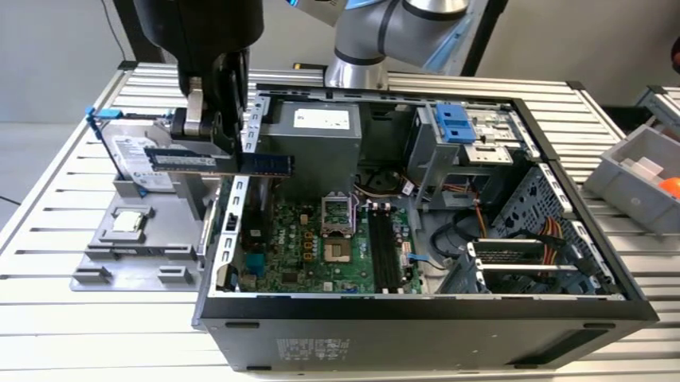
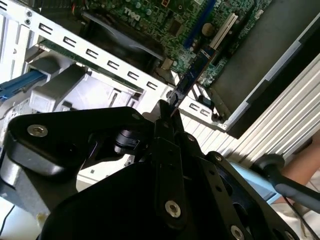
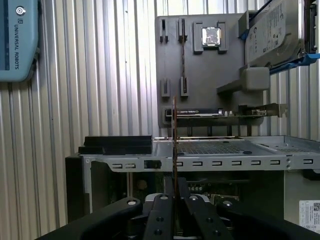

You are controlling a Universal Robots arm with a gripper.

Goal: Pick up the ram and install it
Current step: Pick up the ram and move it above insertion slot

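Observation:
The ram (image 1: 247, 162) is a long blue-green stick with black chips, held level in the air over the open computer case's wall on the exterior view's left. My gripper (image 1: 210, 143) comes down from above and is shut on the ram's middle. In both wrist views the stick is seen, edge-on in the first and at a slant in the second, running out from between the fingers: ram (image 2: 192, 75), gripper (image 2: 165, 116); ram (image 3: 174, 140), gripper (image 3: 175, 186). The black motherboard slots (image 1: 384, 251) lie lower and toward the exterior view's right, inside the case (image 1: 425, 310), apart from the stick.
A grey parts holder (image 1: 107, 267) beside the case carries a square silver processor chip (image 1: 130, 221) and a hard drive in a blue frame (image 1: 136, 155). Power supply (image 1: 318, 131), drive cage (image 1: 467, 131) and cables crowd the case. A grey bin (image 1: 642, 171) sits at the exterior view's right.

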